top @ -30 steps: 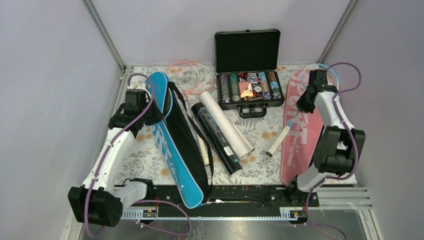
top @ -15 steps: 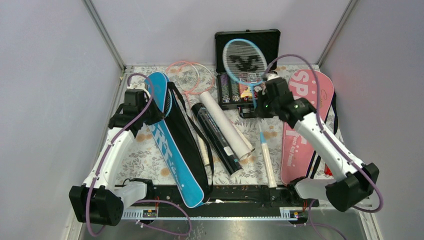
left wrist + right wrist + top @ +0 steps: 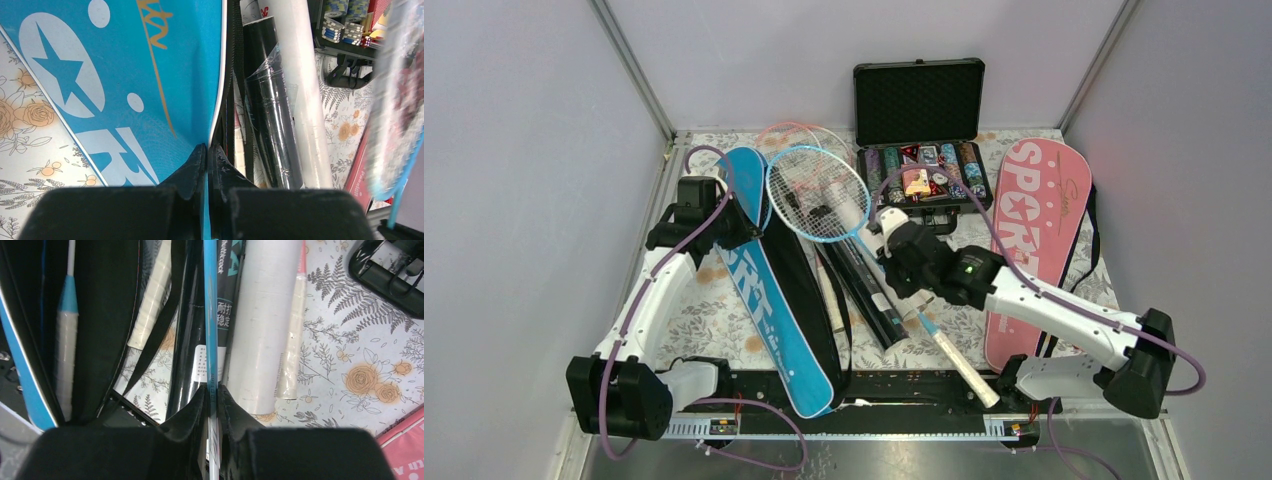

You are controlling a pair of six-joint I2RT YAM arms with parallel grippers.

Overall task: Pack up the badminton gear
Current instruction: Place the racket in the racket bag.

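Note:
My right gripper (image 3: 892,262) is shut on the thin shaft of the light-blue racket (image 3: 817,195) and holds it above the table. The racket's head hangs over the tubes, and its white handle (image 3: 959,365) points to the near edge. In the right wrist view the shaft (image 3: 210,315) runs between my fingers above the dark tube (image 3: 190,350) and the white tube (image 3: 265,325). My left gripper (image 3: 727,228) is shut on the edge of the blue cover (image 3: 764,300), as the left wrist view (image 3: 207,150) shows. The pink racket (image 3: 789,135) lies behind, partly hidden. The pink cover (image 3: 1034,230) lies at the right.
The open black case of poker chips (image 3: 921,120) stands at the back middle. Grey walls close in both sides. A second white racket grip (image 3: 65,355) shows inside the blue cover's dark opening. The black rail runs along the near edge (image 3: 904,385).
My right arm has swung the light-blue racket from the pink cover, past the poker case, left and nearer, over the tubes. My left gripper still holds the blue cover.

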